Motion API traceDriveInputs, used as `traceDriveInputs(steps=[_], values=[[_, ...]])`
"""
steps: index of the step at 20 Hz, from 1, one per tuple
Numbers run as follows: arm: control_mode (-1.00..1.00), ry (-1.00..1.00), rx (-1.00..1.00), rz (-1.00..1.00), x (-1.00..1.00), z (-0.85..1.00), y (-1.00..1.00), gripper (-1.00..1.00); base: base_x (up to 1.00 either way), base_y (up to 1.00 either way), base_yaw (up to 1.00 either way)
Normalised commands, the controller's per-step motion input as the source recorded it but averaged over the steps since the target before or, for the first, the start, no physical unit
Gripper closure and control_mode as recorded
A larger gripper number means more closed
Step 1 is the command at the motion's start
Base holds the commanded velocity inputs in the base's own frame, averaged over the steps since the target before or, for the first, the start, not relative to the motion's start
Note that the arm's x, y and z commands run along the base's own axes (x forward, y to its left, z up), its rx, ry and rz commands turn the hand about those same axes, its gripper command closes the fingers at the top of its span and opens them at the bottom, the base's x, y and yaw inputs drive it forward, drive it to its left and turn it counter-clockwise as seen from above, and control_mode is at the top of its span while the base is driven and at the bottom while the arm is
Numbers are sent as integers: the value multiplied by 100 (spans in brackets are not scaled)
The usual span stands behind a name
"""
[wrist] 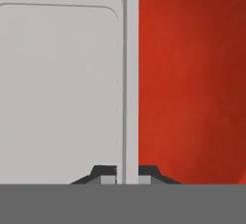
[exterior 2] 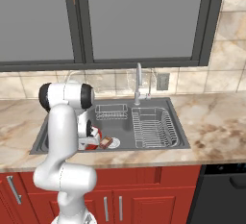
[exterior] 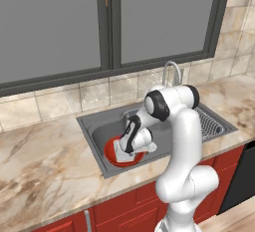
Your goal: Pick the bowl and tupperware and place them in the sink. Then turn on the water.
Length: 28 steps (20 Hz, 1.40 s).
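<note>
The sink (exterior: 88, 125) holds the glossy red bowl (exterior: 113, 159) in its left basin. My gripper (exterior: 128, 149) reaches down into the basin, right over the bowl. The hand view shows the light grey tupperware (wrist: 62, 88) close up. Its thin upright rim (wrist: 130, 74) stands between my two fingertips, and my gripper (wrist: 127, 175) is shut on it. The red bowl (wrist: 192, 74) shows to the right of the rim. From the right base view, a sliver of the bowl (exterior 2: 96, 132) shows beside my arm. No water runs from the curved chrome faucet (exterior: 172, 71).
A wire rack (exterior 2: 153, 128) fills the sink's right basin, and a smaller wire basket (exterior 2: 111, 111) sits at the back. A small brown object lies beside the round white drain on the sink floor. Marble counter (exterior: 40, 151) surrounds the sink, with a window behind.
</note>
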Motion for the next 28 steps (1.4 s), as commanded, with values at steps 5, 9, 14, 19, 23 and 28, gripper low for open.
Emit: traceDriveInputs(steps=[5,9,14,19,23,28], values=[[-100,0,0,0,0,0,0,-100,0,0,0],[-100,0,0,0,-7,24,0,-100,0,0,0],[-100,0,-4,0,-21,50,0,-100,0,0,0],[-100,0,-5,0,-16,49,0,-100,0,0,0],[-100,0,-5,0,-6,56,0,-100,0,0,0],[-100,2,-2,0,-13,54,-16,-100,0,0,0]])
